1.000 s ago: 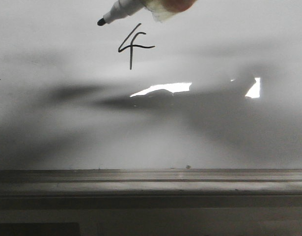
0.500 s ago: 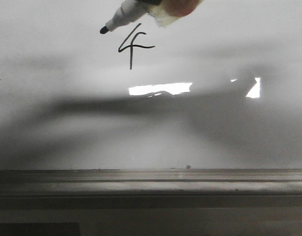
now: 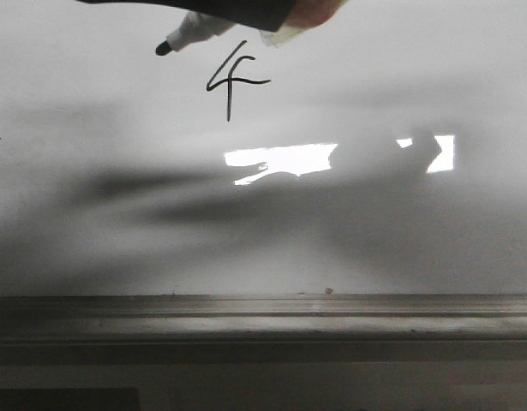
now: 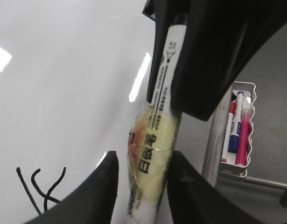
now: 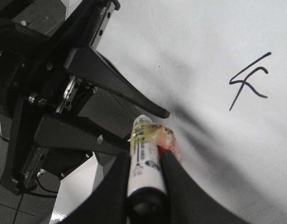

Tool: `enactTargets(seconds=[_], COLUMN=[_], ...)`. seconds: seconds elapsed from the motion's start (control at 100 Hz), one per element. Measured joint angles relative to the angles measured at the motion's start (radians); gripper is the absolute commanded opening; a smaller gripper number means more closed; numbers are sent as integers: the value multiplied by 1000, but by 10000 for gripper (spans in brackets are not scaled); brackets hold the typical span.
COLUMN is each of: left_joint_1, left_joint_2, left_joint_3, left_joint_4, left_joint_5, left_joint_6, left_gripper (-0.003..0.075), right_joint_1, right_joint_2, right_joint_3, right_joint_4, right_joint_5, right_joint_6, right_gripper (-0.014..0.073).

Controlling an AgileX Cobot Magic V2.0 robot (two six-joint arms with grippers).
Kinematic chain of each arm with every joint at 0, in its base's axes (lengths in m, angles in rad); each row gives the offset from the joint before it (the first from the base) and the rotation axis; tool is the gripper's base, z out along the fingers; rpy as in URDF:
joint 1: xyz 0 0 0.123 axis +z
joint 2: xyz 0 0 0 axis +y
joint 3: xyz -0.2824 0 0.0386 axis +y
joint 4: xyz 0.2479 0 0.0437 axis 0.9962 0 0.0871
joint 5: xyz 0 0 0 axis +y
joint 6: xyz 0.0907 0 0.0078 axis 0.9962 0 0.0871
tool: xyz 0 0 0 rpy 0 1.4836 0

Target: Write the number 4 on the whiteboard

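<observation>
The number 4 (image 3: 233, 81) is drawn in thin black line high on the whiteboard (image 3: 374, 231); it also shows in the left wrist view (image 4: 40, 186) and the right wrist view (image 5: 249, 81). A white marker (image 3: 194, 32) with yellowish tape points down-left, its black tip up and left of the 4. My right gripper (image 5: 145, 158) is shut on the marker's barrel (image 5: 144, 163). My left gripper (image 4: 143, 156) is open, its fingers on either side of the taped part of the marker (image 4: 155, 140), with a gap on one side. A dark finger (image 3: 229, 8) crosses the top of the front view.
A grey metal ledge (image 3: 263, 321) runs along the board's bottom. A bright rectangular glare (image 3: 280, 158) sits mid-board. A white wire holder (image 4: 239, 130) with red, blue and pink markers hangs beside the board's metal edge post (image 4: 218, 140).
The marker tip has moved left, away from the 4. A dark gripper finger has come into the top of the front view over the marker. The shadows on the board have shifted.
</observation>
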Motion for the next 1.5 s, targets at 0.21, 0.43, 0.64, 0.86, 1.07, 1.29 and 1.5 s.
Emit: enactTargets(seconds=[0.21, 0.43, 0.64, 0.86, 1.07, 1.29, 1.5], left_joint_1=[0, 0, 0, 50, 150, 168, 168], left_joint_2=[0, 0, 0, -39, -185, -205, -98], left_joint_3=[0, 0, 0, 18, 164, 278, 278], left_joint_4=[0, 2, -1, -25, -169, -401, -494], left_joint_5=[9, 21, 23, -11, -214, -405, -499], left_joint_6=[2, 10, 18, -91, -227, -248, -252], left_gripper=[182, -20, -20, -20, -20, -20, -20], right_joint_1=[0, 0, 0, -12, -81, -100, -100], right_joint_2=[0, 0, 0, -30, -148, -197, -197], right_joint_3=[0, 0, 0, 0, 0, 8, 8], right_joint_4=[1, 6, 16, 38, 38, 38, 40], right_joint_5=[13, 9, 2, -78, -207, -277, -286], right_joint_6=[0, 0, 0, 0, 0, 0, 0], right_gripper=[-49, -28, 276, 394, 394, 394, 394])
